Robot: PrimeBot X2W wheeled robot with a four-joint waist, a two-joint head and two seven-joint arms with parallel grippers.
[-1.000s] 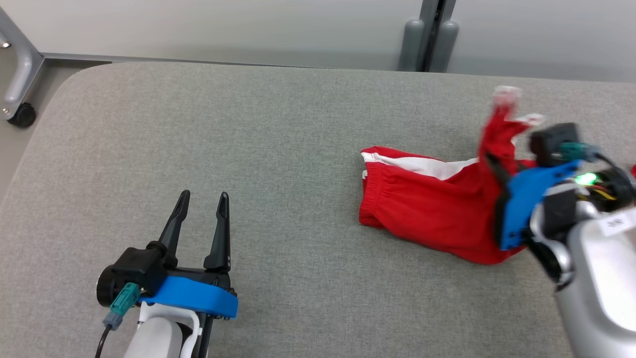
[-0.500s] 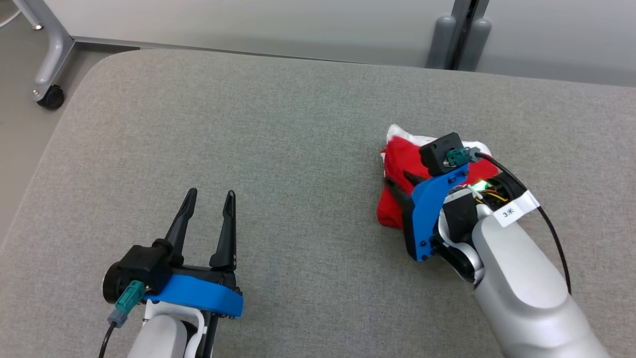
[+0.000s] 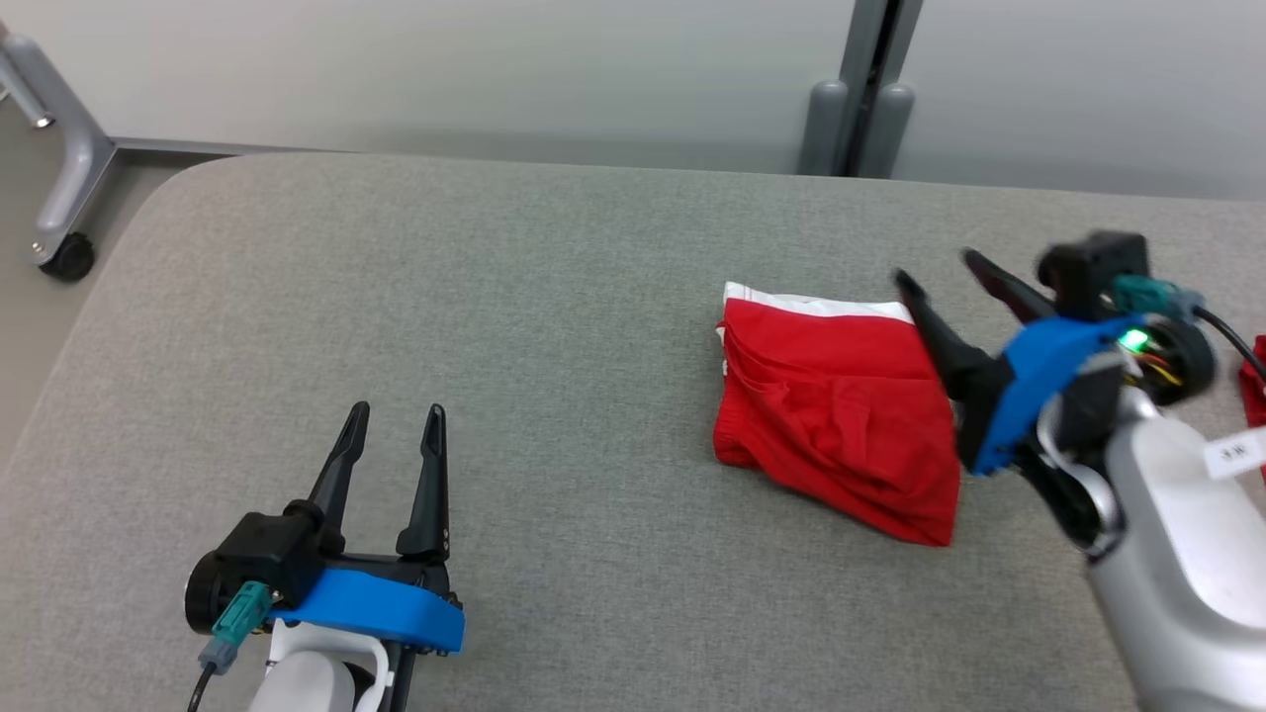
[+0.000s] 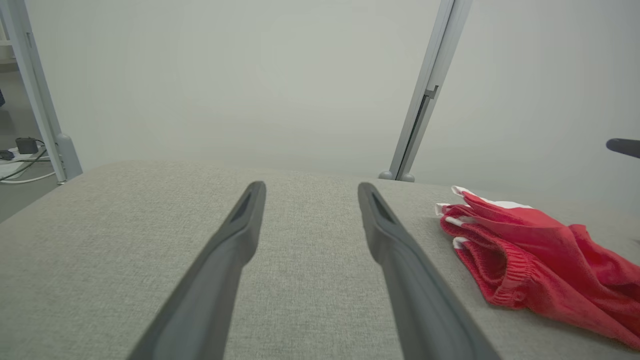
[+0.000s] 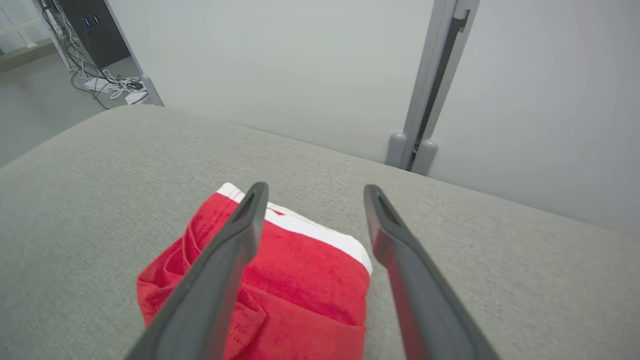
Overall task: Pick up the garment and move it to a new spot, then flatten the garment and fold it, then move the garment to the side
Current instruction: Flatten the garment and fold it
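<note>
Head view: garment (image 3: pixel 836 396) seemingly beneath fingers (image 3: pixel 937 333)

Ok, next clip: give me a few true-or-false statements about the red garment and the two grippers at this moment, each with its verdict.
1. The right gripper is shut on the red fabric garment with white trim. False: its jaws stand open and the garment lies free on the table.
2. The garment lies folded on the grey cloth-covered table. True.
3. The left gripper is open and empty. True.
4. The garment lies between the left gripper's fingers. False: it lies apart, off to that gripper's right.
</note>
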